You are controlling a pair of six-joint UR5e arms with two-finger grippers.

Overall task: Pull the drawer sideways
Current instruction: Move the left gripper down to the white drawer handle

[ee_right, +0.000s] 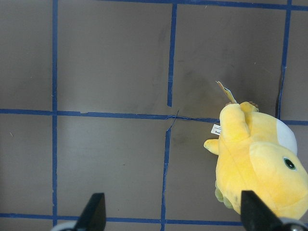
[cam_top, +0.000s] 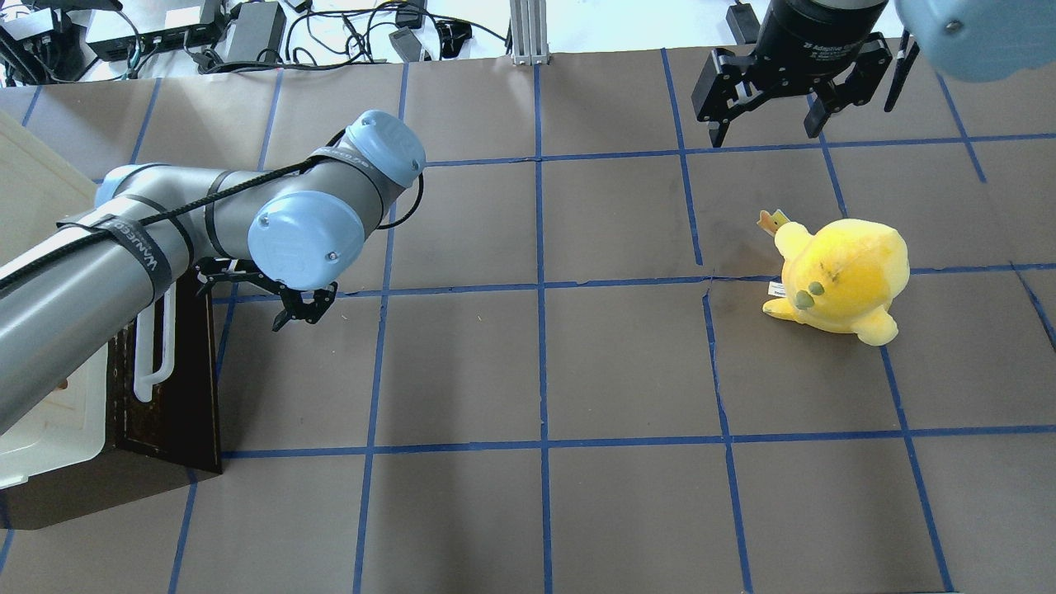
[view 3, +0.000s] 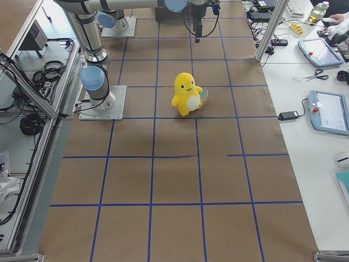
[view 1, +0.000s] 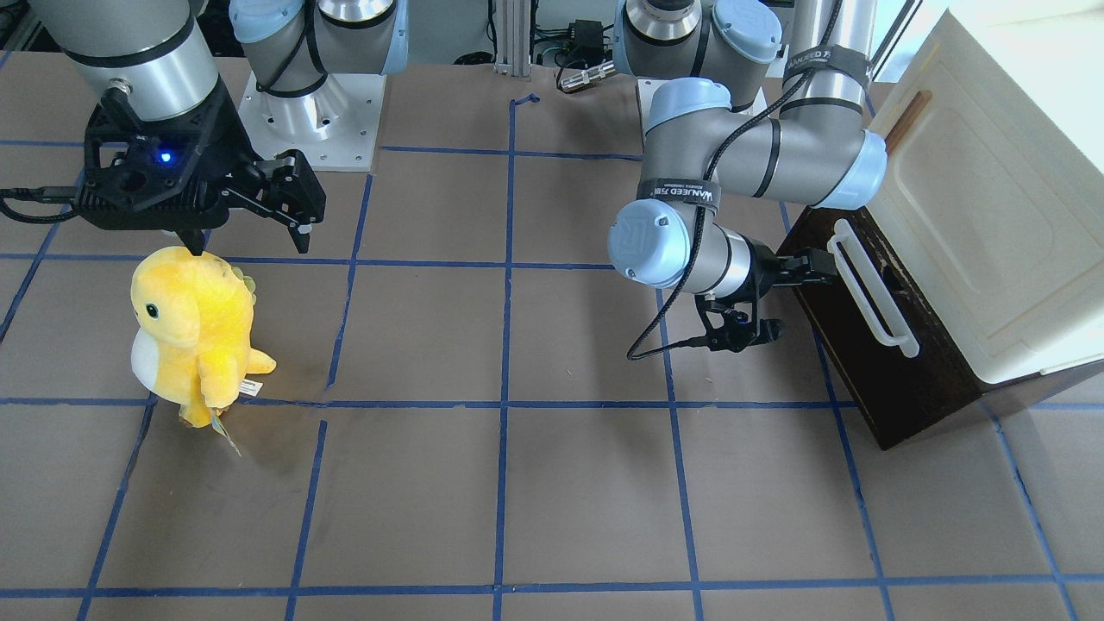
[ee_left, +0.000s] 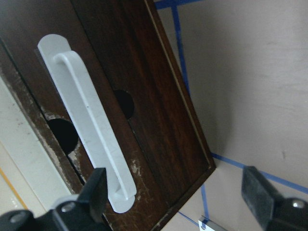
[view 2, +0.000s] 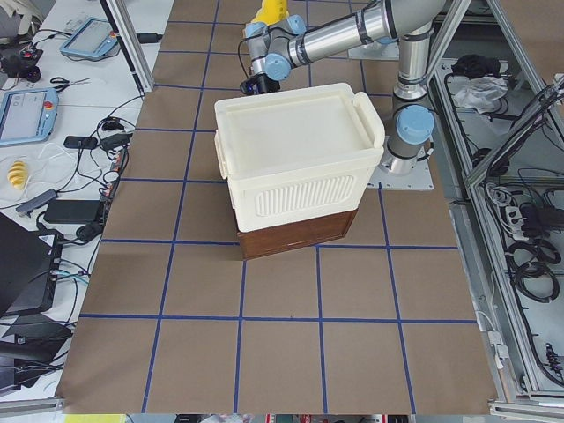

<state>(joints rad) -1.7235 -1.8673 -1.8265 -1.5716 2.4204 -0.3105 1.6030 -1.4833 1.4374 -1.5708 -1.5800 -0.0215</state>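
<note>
The drawer (view 1: 871, 379) has a dark brown wooden front and a long white bar handle (view 1: 871, 289). It sits under a cream cabinet (view 1: 992, 190). In the left wrist view the drawer front (ee_left: 159, 96) and handle (ee_left: 91, 120) fill about the left half of the frame. My left gripper (ee_left: 178, 197) is open, and one end of the handle lies just inside one finger (ee_left: 96, 192). In the front-facing view the left gripper (view 1: 815, 267) is at the handle's end nearest the robot. My right gripper (view 1: 250, 237) is open and empty, above the table far from the drawer.
A yellow plush toy (view 1: 194, 332) stands on the table just below my right gripper; it also shows in the overhead view (cam_top: 841, 276) and the right wrist view (ee_right: 257, 163). The brown table top (view 1: 517, 483) carries a blue tape grid.
</note>
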